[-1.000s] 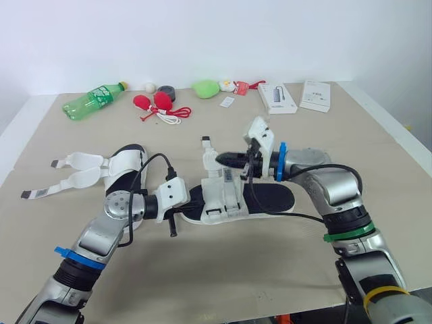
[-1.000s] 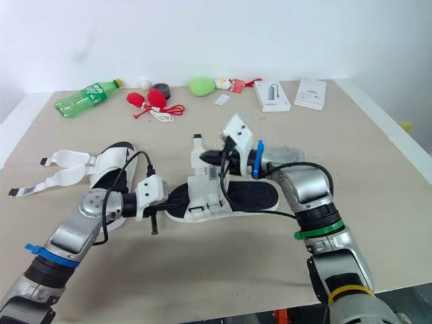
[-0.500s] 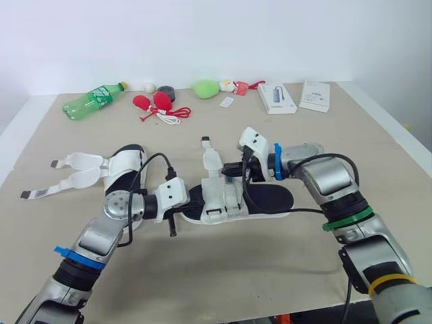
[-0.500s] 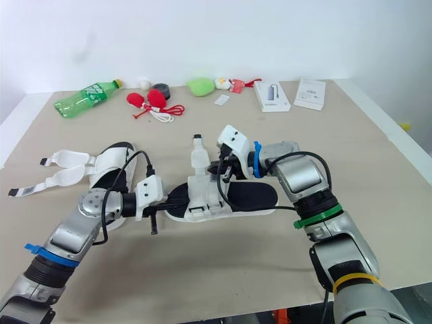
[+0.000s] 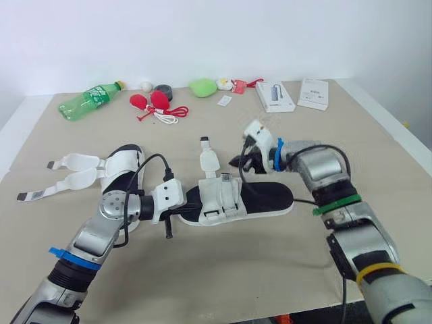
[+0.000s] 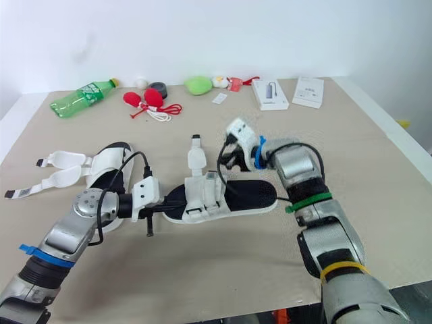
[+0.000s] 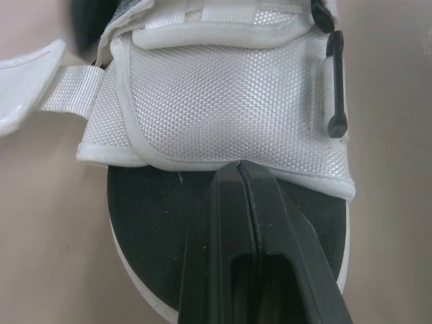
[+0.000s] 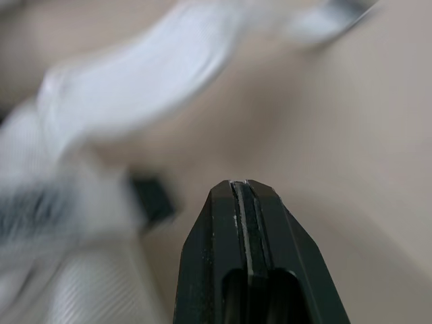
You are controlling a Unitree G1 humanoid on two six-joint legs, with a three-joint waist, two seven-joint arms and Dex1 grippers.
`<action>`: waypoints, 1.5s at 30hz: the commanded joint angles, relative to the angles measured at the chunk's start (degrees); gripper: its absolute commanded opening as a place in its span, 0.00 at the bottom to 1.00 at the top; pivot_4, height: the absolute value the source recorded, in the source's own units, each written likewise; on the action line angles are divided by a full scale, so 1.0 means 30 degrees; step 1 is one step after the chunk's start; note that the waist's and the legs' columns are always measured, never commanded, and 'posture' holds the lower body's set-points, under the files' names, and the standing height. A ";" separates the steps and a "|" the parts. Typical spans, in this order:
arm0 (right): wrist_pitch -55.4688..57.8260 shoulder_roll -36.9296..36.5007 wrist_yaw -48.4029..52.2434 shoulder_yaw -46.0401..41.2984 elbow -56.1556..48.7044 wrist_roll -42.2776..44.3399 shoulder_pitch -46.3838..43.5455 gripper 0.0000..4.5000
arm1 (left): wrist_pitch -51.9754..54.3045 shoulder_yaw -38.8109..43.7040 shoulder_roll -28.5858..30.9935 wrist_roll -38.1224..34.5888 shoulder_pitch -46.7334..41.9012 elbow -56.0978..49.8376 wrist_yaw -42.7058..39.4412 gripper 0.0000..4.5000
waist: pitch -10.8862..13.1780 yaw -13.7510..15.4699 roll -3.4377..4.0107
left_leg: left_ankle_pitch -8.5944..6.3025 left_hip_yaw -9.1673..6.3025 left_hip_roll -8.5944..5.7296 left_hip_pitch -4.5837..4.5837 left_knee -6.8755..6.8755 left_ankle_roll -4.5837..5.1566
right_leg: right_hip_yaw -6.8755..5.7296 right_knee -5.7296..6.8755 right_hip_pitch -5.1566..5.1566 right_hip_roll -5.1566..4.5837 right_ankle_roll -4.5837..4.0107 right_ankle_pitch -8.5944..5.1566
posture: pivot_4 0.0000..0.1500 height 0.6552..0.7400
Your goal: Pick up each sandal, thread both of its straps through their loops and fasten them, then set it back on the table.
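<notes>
Two sandals flat on table (image 5: 223,270): centre sandal (image 5: 266,198) with one strap (image 5: 208,159) loose toward 12 o'clock, second sandal (image 5: 123,167) at 9 o'clock, straps undone. Left gripper (image 7: 241,169) pressed together, tip over centre sandal's black footbed at mesh edge. Right gripper (image 8: 239,183) pressed together, empty, at 1 o'clock.

Centre sandal (image 5: 233,200) flat, left sandal (image 5: 128,159) unstrapped

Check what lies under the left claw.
The middle sandal's black insole, beside its white mesh strap. The patch directly beneath the shut claw is hidden.
</notes>
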 commanded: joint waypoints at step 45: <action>0.0568 0.6145 -0.1641 -0.7770 1.3609 0.2149 -0.7255 0.39 | 0.0087 -0.0328 -0.0152 0.0427 0.0465 -0.0888 0.0543 0.00 | 0.0000 -0.0043 0.0002 | 0.0000 0.0003 0.0001 -0.0052 -0.0012 0.0000 | 0.0009 0.0006 -0.0051 -0.0001 -0.0005 0.0004 | 1.00 1.00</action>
